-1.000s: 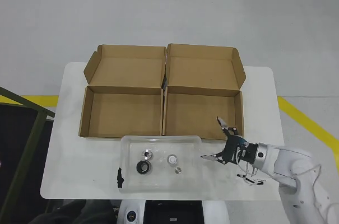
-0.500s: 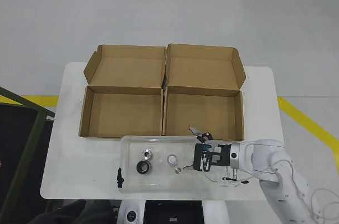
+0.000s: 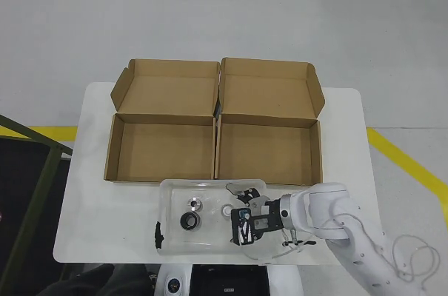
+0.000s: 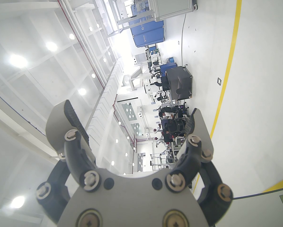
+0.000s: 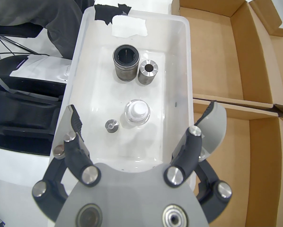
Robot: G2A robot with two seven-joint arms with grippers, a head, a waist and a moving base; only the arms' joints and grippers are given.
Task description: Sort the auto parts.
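Observation:
A clear plastic bin at the table's front holds several parts. They are a dark linear bearing, a grey metal bushing, a white capped part and a small metal stud. My right gripper hangs open over the bin's right half, its fingers straddling the white part and the stud from above, touching nothing. My left gripper is open and empty, pointing up into the room.
Two open cardboard boxes stand side by side behind the bin, the left box and the right box, both with bare floors and lids folded back. Black tape marks the bin's left end, toward the front. White table lies bare left of the bin.
My right arm has swept left from the table's right side to above the bin. Its gripper stayed open. The parts have not moved.

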